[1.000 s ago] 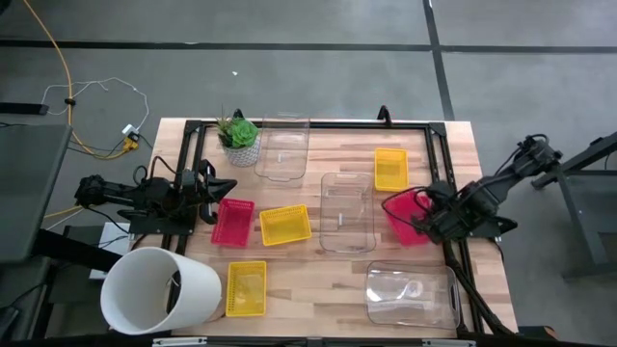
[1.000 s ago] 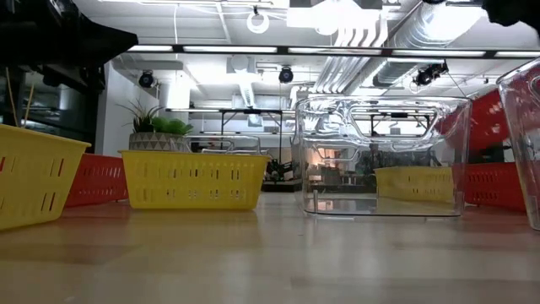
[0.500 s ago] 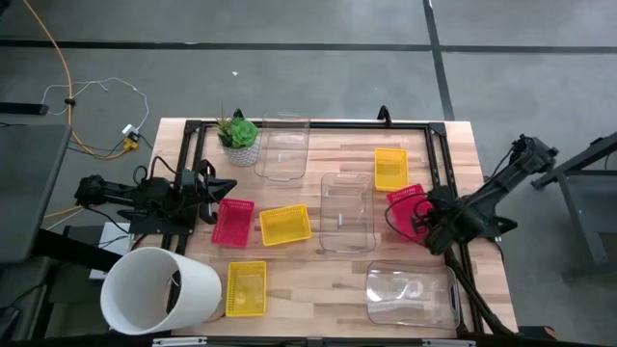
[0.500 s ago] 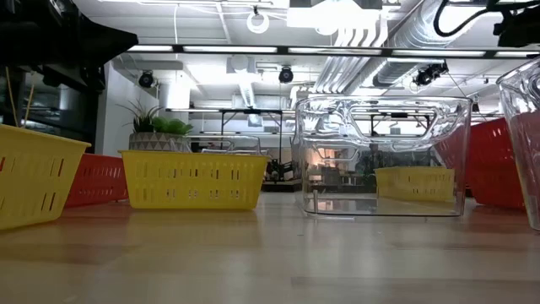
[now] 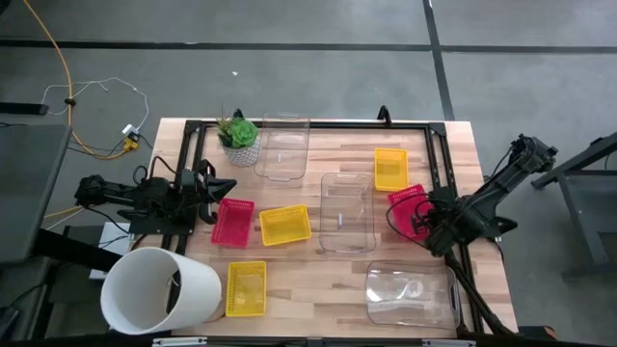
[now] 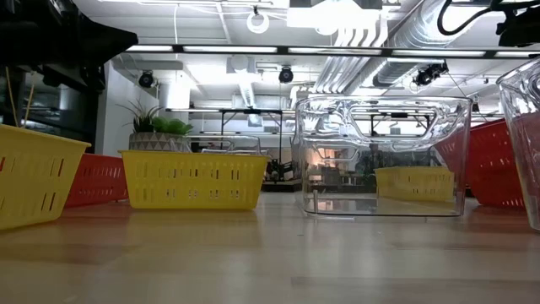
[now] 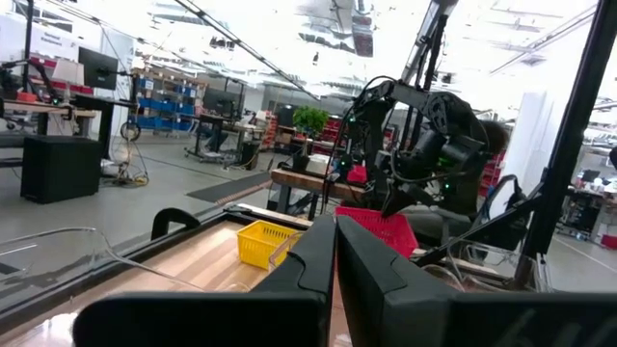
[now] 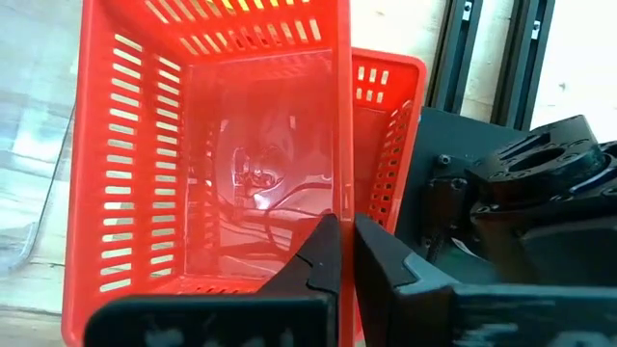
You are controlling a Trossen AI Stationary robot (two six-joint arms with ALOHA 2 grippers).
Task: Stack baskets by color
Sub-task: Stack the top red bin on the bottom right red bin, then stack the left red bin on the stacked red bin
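My right gripper [image 5: 421,220] is at the table's right edge, shut on a pink-red basket [image 5: 405,208], which sits tilted over a second pink-red basket [image 8: 388,116]. My left gripper [image 5: 218,187] waits shut at the left edge, touching nothing. Standing on the table are a third pink-red basket [image 5: 232,222], yellow baskets [image 5: 285,225] [image 5: 246,287] [image 5: 390,168] and clear baskets [image 5: 282,147] [image 5: 347,212] [image 5: 411,294]. My right gripper pinches one long side wall [image 8: 339,183] of the pink-red basket at its rim, one finger inside the basket and one outside. The fingers come from above, pointing steeply down. The basket is tilted, low over the second pink-red basket; whether it rests in it I cannot tell.
A big white tub [image 5: 159,289] lies at the near left corner. A small plant in a white pot [image 5: 239,138] stands at the far left. A black frame rail [image 5: 445,183] runs along the right edge beside the held basket.
My right gripper has come down with the pink-red basket and turned somewhat. The basket, earlier lifted well above the second pink-red one, now sits low over it, still tilted. For the last half second it has kept still.
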